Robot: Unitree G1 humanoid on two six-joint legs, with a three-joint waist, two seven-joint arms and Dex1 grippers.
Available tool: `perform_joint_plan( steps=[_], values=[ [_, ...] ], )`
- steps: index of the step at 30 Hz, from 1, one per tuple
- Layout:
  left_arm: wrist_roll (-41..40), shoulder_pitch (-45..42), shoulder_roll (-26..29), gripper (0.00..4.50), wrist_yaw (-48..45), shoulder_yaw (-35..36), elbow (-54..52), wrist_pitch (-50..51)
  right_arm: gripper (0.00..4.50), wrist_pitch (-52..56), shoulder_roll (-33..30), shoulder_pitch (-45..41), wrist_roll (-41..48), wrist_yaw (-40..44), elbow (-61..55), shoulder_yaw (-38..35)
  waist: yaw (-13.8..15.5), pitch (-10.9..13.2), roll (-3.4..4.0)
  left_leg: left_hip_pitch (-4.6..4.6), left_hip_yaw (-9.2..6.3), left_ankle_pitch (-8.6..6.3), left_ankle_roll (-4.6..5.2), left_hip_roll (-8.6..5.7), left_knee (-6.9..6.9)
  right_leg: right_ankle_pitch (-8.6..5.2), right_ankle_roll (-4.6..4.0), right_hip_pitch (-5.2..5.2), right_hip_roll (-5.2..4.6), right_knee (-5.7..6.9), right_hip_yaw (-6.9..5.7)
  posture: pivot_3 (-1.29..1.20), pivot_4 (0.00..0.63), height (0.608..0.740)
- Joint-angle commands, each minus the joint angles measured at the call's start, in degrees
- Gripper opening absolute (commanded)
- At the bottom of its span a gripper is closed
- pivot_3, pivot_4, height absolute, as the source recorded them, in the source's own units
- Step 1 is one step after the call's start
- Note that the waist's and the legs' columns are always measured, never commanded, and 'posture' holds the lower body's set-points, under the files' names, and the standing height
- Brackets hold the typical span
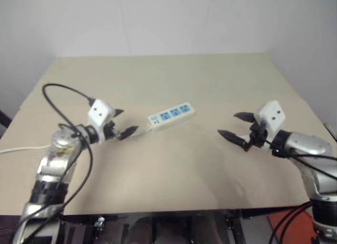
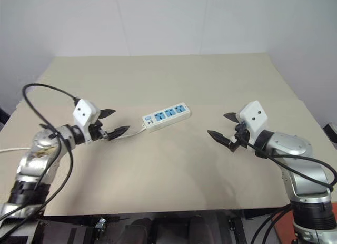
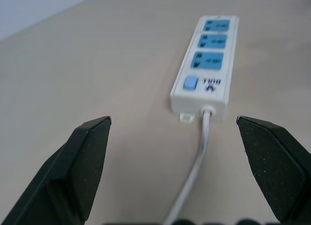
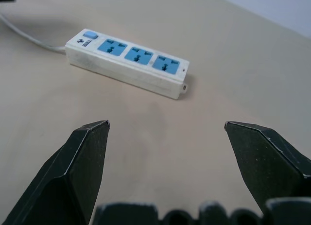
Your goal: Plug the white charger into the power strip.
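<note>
**Both grippers spread wide over the table, power strip lying between them**

The power strip (image 1: 171, 116) lies flat near the middle of the beige table (image 1: 174, 75), set at a slant, its three blue socket panels facing up and all unoccupied. Its switch end, with a small blue switch (image 3: 191, 83), points toward the robot's left side, and the thin white cord (image 3: 197, 162) leaves that end and runs toward the left arm.

The left gripper (image 1: 121, 123) is held low over the table, pointing forward and inward at the strip's switch end. Its two black fingers stand wide apart with nothing between them; one fingertip hangs just above the cord, close to the strip but not touching it. In the left wrist view the cord passes up between the spread fingers (image 3: 80, 162) to the strip beyond.

The right gripper (image 1: 235, 125) is raised a little over the table on the other side, pointing inward toward the strip's far end and well apart from it. Its fingers (image 4: 80, 162) are likewise spread wide and hold nothing. Bare tabletop lies between this gripper and the strip.
</note>
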Motion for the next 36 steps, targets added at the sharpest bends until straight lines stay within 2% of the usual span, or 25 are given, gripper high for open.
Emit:
perform_joint_plan(
  steps=[1, 9, 12, 17, 22, 29, 36],
  values=[
    [1.6, -6.1, -2.3, 4.50, -3.6, -1.7, 9.1, -7.0, 4.46, -1.9, 0.3, -1.9, 0.1, -0.2, -0.4, 0.1, -0.1, 0.0, 0.00, -0.02, 0.00, 0.00, 0.00, -0.03, -0.01, 0.00, 0.00, -0.02, 0.00, 0.00, 0.00, 0.00, 0.150, 0.740],
    [5.4, -18.6, -7.4, 4.50, -17.3, -5.6, 36.5, -22.9, 4.46, -2.1, 0.9, -2.7, 0.4, -0.9, -0.9, 0.4, -0.4, 0.0, -0.03, -0.07, 0.02, -0.01, 0.01, -0.09, 0.00, 0.02, 0.03, -0.05, -0.04, -0.01, 0.00, 0.00, 0.150, 0.740],
    [6.9, -23.0, -9.5, 4.50, -18.5, -5.4, 45.8, -28.2, 4.46, -2.0, 0.9, -2.5, 0.6, -1.1, -1.3, 0.1, -0.3, 0.0, -0.04, -0.11, 0.01, -0.01, 0.02, -0.12, 0.04, 0.03, 0.05, -0.05, -0.05, 0.00, -0.03, 0.00, 0.150, 0.740],
    [10.2, -28.0, -12.8, 4.50, -14.2, -4.6, 57.3, -36.4, 4.46, -1.7, 0.5, -1.1, 1.3, -1.3, -3.1, -1.0, -0.3, 0.0, -0.05, -0.18, -0.02, -0.01, 0.03, -0.19, 0.12, 0.05, 0.11, -0.04, -0.08, 0.00, -0.08, 0.00, 0.150, 0.740],
    [11.9, -29.4, -14.8, 4.50, -12.9, -4.3, 63.0, -38.4, 4.46, -1.1, 0.2, 0.0, 1.9, -1.4, -4.9, -1.9, -0.5, 0.0, -0.06, -0.20, -0.05, -0.02, 0.05, -0.34, 0.13, 0.07, 0.16, -0.05, -0.10, -0.02, -0.07, 0.00, 0.150, 0.740],
    [13.4, -27.4, -16.5, 4.50, -10.1, -3.5, 65.3, -39.7, 4.46, -0.5, -0.1, 0.4, 2.3, -1.6, -5.9, -2.7, -0.5, 0.0, -0.06, -0.21, -0.09, -0.02, 0.06, -0.37, 0.31, 0.10, 0.22, -0.04, -0.10, 0.08, -0.07, 0.00, 0.150, 0.740],
    [16.3, -25.0, -18.2, 4.50, -2.7, -3.2, 67.9, -40.5, 4.46, 0.5, -0.7, 0.1, 3.3, -1.8, -7.4, -2.6, -0.3, 0.0, -0.06, -0.20, -0.14, -0.03, 0.06, -0.37, 0.50, 0.13, 0.27, 0.04, -0.10, 0.17, -0.08, 0.00, 0.150, 0.740]
  ],
)
